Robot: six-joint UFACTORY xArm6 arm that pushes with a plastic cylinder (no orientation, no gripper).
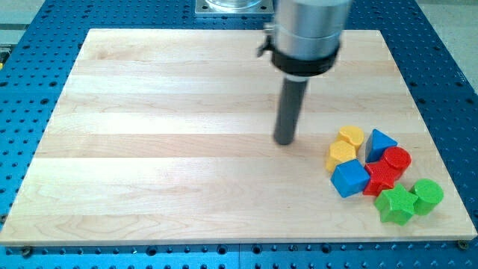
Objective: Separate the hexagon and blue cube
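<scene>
No hand is fitted; my tip (284,140) stands apart, left of the light, rigid blue cube (349,178) touching the yellow hexagon (342,154); pushing between them is judged best.

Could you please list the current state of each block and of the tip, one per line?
Tip: on the board, left of the cluster, touching no block.
Blue cube: upright, against the yellow hexagon.
Yellow hexagon: touching the blue cube.
Yellow heart: flat.
Blue triangle: flat.
Red cylinder: upright.
Red star: flat.
Green star: flat.
Green cylinder: upright.
</scene>
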